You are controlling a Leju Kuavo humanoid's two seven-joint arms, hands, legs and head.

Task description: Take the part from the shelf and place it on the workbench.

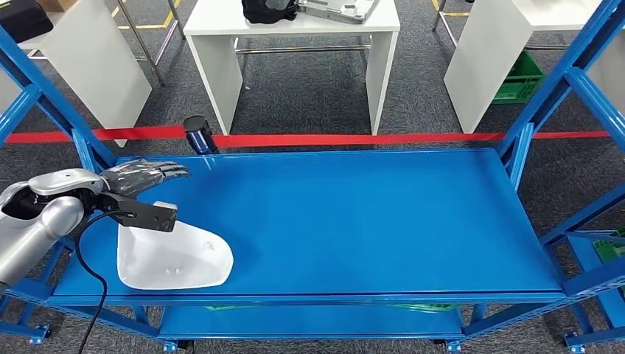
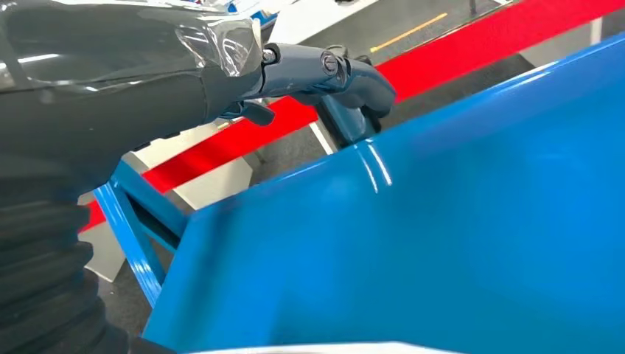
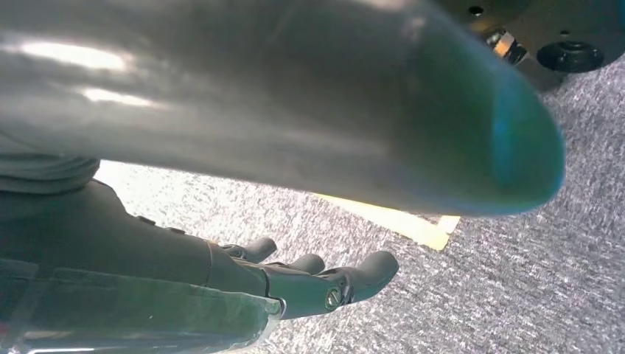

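White part (image 1: pixel 175 257): on blue shelf (image 1: pixel 354 221), front-left corner. Left hand (image 1: pixel 140 177): above part, fingers extended, empty. Right hand (image 3: pixel 221 287): over grey carpet, released. Behind shelf: red floor tape (image 1: pixel 368 139), white tables (image 1: pixel 291 44).

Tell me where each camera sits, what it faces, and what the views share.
Head view: high on the body, looking down at the blue shelf and white part; left arm and left robot hand enter from the left.
Left wrist view: behind the left robot hand, facing across the blue shelf toward the red floor tape.
Right wrist view: on the hanging arm, facing grey carpet; right robot hand open.
Shared: head and left wrist views show shelf and tape.
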